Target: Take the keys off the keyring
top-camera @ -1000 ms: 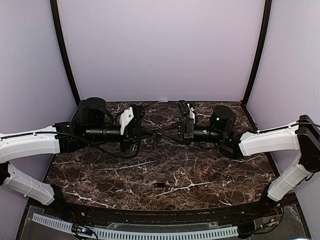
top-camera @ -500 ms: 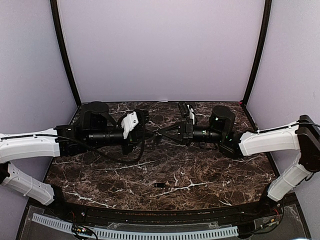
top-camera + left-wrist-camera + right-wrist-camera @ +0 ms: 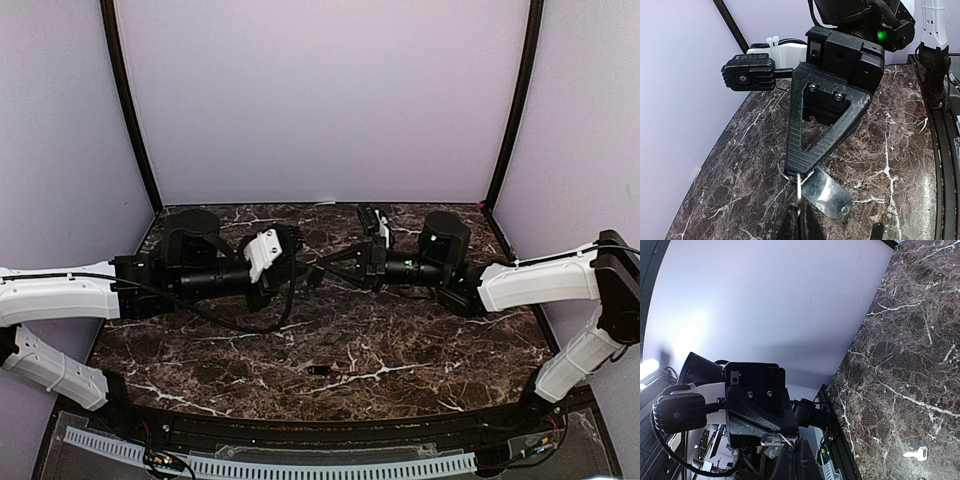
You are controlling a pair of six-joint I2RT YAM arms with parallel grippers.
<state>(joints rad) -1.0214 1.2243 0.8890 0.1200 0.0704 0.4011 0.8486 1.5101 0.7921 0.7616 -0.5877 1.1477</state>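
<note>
My two grippers meet tip to tip above the middle of the table. The left gripper (image 3: 303, 272) is shut on the thin wire keyring (image 3: 799, 186). The right gripper (image 3: 320, 272) is shut on the same ring from the other side; its black finger (image 3: 812, 135) fills the left wrist view. A silvery tag (image 3: 826, 192) hangs from the ring between them and also shows in the right wrist view (image 3: 771, 440). A small key (image 3: 318, 370) lies loose on the marble near the front; it shows in the right wrist view (image 3: 916, 454).
The dark marble table (image 3: 430, 340) has white veins. Purple walls enclose it at the back and sides, with black corner posts (image 3: 130, 110). A cable rail (image 3: 300, 465) runs along the near edge.
My left arm has shifted a little to the right and toward the front, its wrist turning slightly. The right arm and the loose key have not moved.
</note>
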